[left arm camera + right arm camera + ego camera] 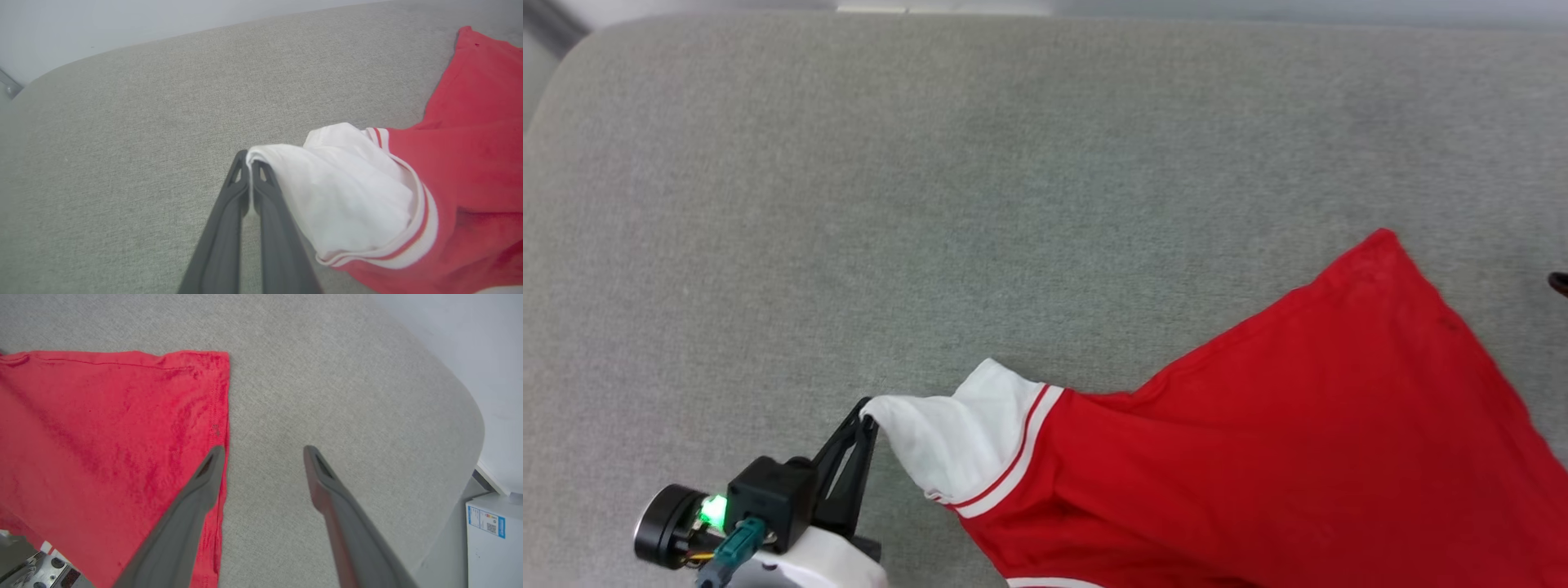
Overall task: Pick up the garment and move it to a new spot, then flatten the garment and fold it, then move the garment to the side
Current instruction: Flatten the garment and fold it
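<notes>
Garment (pixel 1298 441) lies on the bench (pixel 931 204), in the near right part of the head view, and runs off that view's right and bottom edges. Its sleeve (pixel 947 441) points left. Left claw (pixel 867 420) sits at lower left, just left of the sleeve, and is clamped on the sleeve's tip. Right claw (pixel 263 451) is at the garment's side edge with its fingers spread apart. One finger lies over the cloth edge and the other over bare bench. A box (pixel 494 535) stands past the bench's rounded corner, lower than it.
</notes>
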